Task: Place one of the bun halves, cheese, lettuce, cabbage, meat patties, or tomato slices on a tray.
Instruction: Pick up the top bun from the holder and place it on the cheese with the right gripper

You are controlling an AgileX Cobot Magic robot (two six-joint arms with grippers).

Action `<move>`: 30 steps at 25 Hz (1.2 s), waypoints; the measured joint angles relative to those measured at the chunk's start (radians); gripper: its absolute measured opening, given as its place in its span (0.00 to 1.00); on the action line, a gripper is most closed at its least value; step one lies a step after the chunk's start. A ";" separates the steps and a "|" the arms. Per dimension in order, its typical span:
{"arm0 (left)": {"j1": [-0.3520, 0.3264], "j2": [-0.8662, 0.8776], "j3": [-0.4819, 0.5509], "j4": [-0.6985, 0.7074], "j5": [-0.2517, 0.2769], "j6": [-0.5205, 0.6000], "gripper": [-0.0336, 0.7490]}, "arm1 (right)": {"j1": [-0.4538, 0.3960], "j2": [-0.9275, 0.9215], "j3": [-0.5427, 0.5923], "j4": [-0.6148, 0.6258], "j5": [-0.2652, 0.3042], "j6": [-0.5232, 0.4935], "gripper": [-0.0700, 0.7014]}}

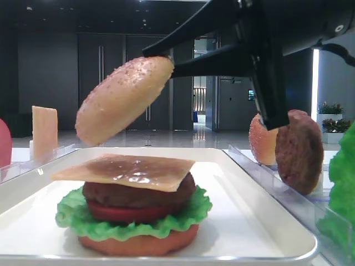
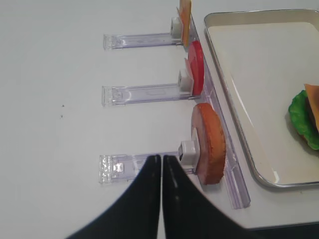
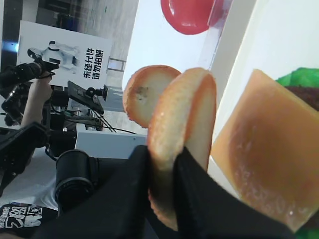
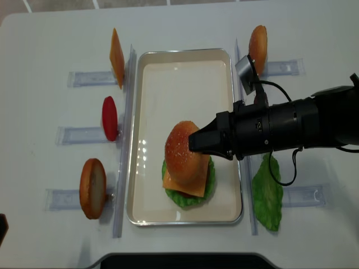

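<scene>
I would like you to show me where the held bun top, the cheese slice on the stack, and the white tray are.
bun top (image 1: 123, 100), exterior high view, middle of its sesame dome.
cheese slice (image 1: 130, 169), exterior high view, centre of its top face.
tray (image 4: 182, 78), overhead realsense view, bare floor beyond the stack.

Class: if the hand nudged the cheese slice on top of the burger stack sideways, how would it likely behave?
The cheese slice looks thin and glossy, so it would probably slide easily off the meat patty. Its corners overhang the patty without drooping, suggesting a fairly stiff sheet. Being so thin, it is likely light and hard to pinch flat.
</scene>
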 joint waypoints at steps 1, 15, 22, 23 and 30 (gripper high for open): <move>0.000 0.000 0.000 0.000 0.000 0.000 0.04 | 0.000 0.003 0.000 0.000 0.002 -0.003 0.23; 0.000 0.000 0.000 0.000 0.000 0.000 0.04 | 0.000 0.040 0.000 0.001 0.006 -0.023 0.23; 0.000 0.000 0.000 -0.001 0.000 0.000 0.04 | 0.000 0.040 0.000 0.001 0.002 -0.034 0.23; 0.000 0.000 0.000 -0.001 0.000 0.000 0.04 | 0.000 0.040 0.000 0.001 -0.002 -0.034 0.23; 0.000 0.000 0.000 -0.001 0.000 0.000 0.04 | 0.000 0.041 0.000 0.001 -0.018 -0.037 0.23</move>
